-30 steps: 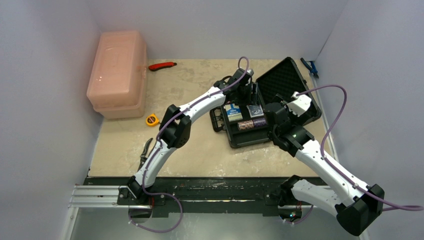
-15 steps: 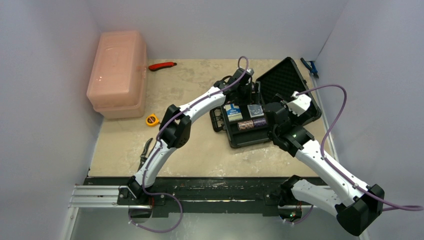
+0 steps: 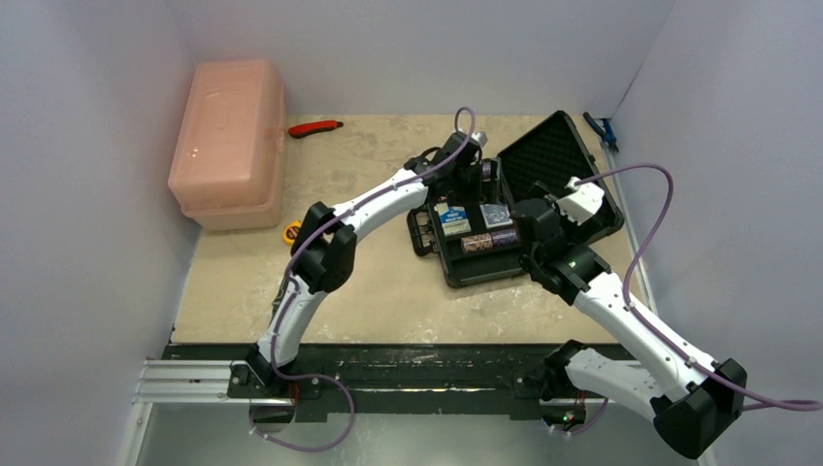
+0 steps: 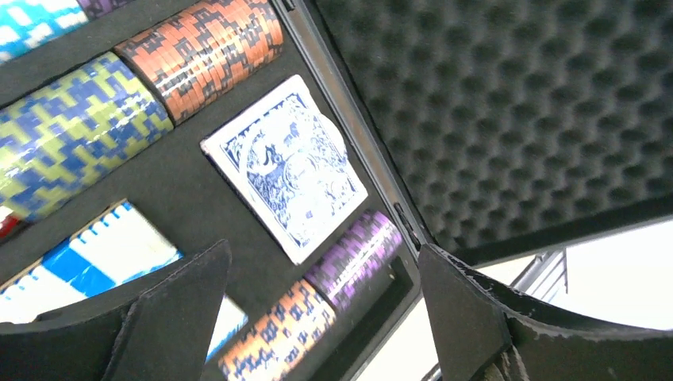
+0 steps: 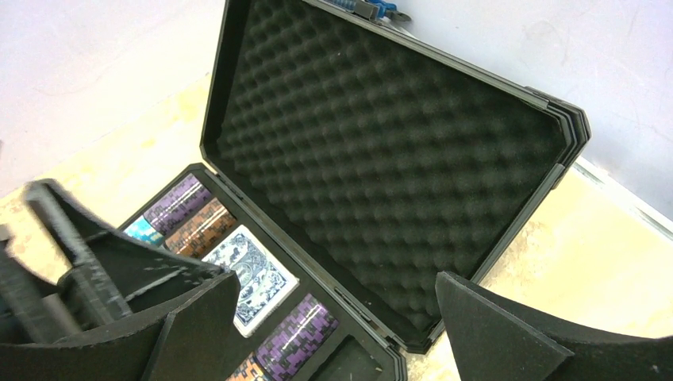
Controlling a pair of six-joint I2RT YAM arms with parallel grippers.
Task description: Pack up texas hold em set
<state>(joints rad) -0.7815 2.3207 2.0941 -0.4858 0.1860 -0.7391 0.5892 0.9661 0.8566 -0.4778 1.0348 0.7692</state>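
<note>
Delta vs a second ago: the left arm's elbow swung left and now covered most of the yellow tape measure point(image 3: 290, 231). The left gripper point(image 4: 324, 250) pulled back slightly over the briefcase point(image 3: 456, 275) and its fingers spread wider, nothing between them. The right arm didn't move. The right gripper point(image 5: 335, 278) hung at the briefcase's right side, fingers spread wide, empty, facing the foam lid point(image 5: 381, 151).

The briefcase sat open on the table point(image 3: 388, 301), lid tipped back on the right side. In its tray:
- blue-backed card deck point(image 4: 286, 167), flat in its slot beside the hinge
- boxed deck point(image 4: 111, 254) (blue and white) one slot over, away from the hinge
- orange chip row point(image 4: 206, 51) and blue-yellow chip row point(image 4: 71, 135) on one side of the decks
- purple chip row point(image 4: 357, 254) on the other

I couldn't make out any dice or discs. The pink bin point(image 3: 228, 131) stood well left of the briefcase.
</note>
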